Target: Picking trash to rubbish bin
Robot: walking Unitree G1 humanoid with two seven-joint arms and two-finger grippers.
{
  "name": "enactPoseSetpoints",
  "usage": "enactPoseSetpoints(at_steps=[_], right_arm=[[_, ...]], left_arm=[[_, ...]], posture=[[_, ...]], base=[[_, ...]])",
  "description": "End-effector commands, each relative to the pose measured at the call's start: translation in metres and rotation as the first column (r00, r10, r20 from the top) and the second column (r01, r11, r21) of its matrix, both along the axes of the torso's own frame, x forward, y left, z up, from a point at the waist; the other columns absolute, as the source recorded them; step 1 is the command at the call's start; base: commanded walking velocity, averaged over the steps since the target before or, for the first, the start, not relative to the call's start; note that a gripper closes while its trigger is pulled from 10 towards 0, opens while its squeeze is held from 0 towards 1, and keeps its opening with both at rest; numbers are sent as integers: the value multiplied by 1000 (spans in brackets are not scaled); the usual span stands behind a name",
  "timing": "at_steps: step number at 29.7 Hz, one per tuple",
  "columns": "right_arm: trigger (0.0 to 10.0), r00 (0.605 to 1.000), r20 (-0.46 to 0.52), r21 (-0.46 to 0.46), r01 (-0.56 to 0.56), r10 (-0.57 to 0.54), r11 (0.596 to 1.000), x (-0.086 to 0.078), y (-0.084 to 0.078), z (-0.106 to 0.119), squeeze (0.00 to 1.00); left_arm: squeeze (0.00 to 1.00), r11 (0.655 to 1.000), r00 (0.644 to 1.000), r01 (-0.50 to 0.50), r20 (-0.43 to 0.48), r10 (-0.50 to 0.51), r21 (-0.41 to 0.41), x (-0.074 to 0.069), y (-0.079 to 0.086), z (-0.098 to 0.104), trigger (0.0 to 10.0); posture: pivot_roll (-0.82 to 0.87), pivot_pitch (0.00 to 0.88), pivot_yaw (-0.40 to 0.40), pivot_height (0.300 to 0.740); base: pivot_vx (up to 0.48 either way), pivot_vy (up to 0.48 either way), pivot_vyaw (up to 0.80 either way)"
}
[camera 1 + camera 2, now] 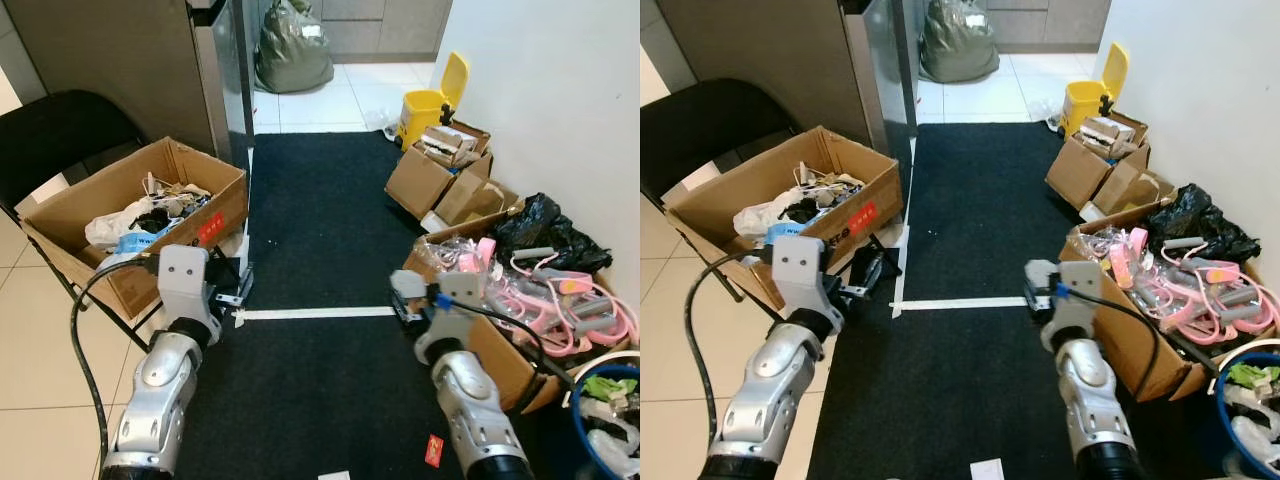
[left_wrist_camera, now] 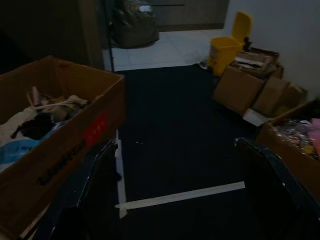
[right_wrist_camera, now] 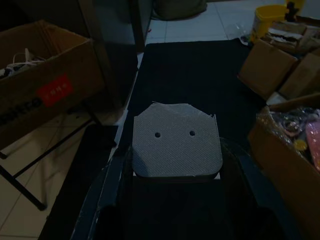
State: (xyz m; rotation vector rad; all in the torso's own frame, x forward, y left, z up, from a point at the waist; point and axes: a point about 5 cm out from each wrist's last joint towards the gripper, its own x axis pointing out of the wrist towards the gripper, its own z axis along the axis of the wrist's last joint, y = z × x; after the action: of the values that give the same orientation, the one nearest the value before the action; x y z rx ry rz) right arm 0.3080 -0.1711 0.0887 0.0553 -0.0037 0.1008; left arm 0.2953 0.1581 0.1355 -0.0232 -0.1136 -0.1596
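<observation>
One piece of trash, a grey perforated pad [image 3: 176, 140], is clamped in the right end effector [image 1: 412, 297] while the left end effector [image 2: 175, 195] hangs wide open and empty, so the carry seems underway, calling next for walking up the black mat [image 1: 320, 210] toward the yellow rubbish bin [image 1: 432, 105] well ahead.

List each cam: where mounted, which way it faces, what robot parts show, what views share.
Left eye: head, facing forward-down over the mat; both arms, left gripper, right gripper.
Right eye: same head, same scene, both arms.
Left wrist: on left arm, looks along open left gripper at the mat and tape line.
Right wrist: on right arm, looks along right gripper, grey piece before it.
Shared: yellow bin and left box in all four.
</observation>
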Motion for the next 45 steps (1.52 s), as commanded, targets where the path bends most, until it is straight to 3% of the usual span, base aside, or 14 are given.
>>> enactPoseSetpoints(at_steps=[1,23,45], right_arm=[[10000,999,-32,-10,17,-18,1000,-2,-5,-6,0],[10000,999,36,21,39,-40,999,7,-3,8,0],[10000,999,39,13,23,-23,1000,14,-1,13,0]], left_arm=[[0,1000,1000,0,-26,0,9,0,0,-5,10000],[0,1000,1000,-6,-29,6,-1,1,-1,-7,10000],[0,1000,999,-17,-29,16,-8,1,-1,-7,10000]], posture=[[58,119,26,740],[53,121,16,740],[51,125,10,740]], base=[[281,0,0],[282,0,0],[283,0,0]])
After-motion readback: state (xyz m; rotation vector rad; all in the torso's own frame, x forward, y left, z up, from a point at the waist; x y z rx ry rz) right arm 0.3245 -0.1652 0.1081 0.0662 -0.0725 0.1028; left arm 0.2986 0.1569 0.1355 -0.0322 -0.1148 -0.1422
